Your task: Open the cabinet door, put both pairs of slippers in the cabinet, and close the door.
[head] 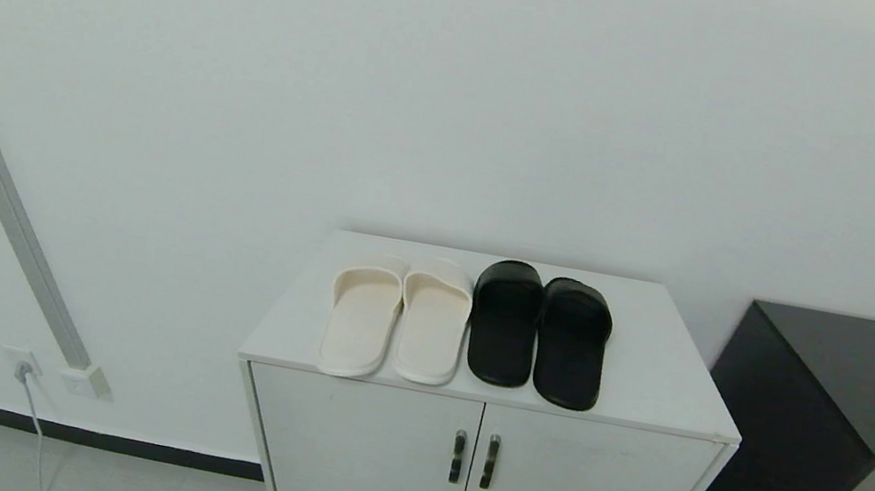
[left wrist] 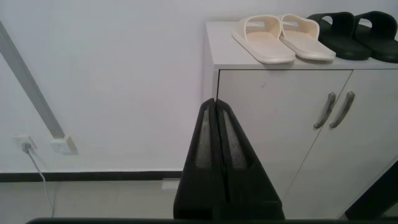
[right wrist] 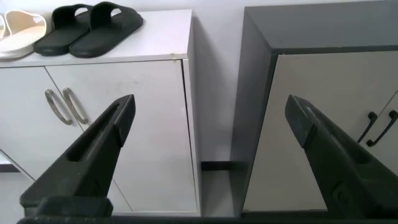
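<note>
The white slippers (head: 363,321) and black slippers (head: 504,329) sit side by side atop the cabinet (head: 362,466), its doors closed. The left pincer (left wrist: 216,155) is pressed together, empty; the right pincer (right wrist: 209,107) gapes wide.

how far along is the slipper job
Nothing looks done: the cabinet doors are shut, with white slippers and black slippers on top. Nothing is held: left hand shut, right hand open, both empty. Opening, loading and closing remain.
</note>
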Robot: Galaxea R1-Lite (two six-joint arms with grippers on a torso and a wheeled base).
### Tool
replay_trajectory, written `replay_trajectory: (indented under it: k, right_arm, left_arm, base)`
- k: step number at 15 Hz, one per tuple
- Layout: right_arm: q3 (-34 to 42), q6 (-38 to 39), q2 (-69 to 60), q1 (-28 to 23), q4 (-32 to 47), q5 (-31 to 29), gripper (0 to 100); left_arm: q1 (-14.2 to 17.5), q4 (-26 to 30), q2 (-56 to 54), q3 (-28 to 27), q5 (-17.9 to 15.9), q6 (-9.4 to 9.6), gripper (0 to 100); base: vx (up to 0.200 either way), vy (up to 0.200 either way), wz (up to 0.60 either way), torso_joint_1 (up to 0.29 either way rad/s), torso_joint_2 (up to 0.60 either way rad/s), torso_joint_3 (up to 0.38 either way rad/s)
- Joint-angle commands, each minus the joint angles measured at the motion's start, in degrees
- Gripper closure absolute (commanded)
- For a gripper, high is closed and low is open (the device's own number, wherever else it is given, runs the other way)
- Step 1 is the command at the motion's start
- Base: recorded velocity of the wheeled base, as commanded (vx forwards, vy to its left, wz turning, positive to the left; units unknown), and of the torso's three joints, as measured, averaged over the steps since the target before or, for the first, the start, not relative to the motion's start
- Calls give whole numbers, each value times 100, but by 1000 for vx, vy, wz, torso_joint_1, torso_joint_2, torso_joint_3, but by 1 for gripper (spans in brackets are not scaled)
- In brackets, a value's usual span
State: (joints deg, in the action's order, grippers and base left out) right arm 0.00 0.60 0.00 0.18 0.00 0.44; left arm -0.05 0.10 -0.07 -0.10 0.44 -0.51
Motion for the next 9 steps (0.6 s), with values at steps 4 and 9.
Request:
replay_trajectory:
  k: [4,9]
  right_arm:
    - [0,-183,343,-1,9,-35,0]
    - [-1222,274,1538,61,132,35,0]
  left_arm:
    - [-4,-1,7,1,0,7,100]
    - [-4,-1,7,1,0,25,100]
  base:
    - [0,0,0,0,0,0]
    - [0,0,0,0,0,0]
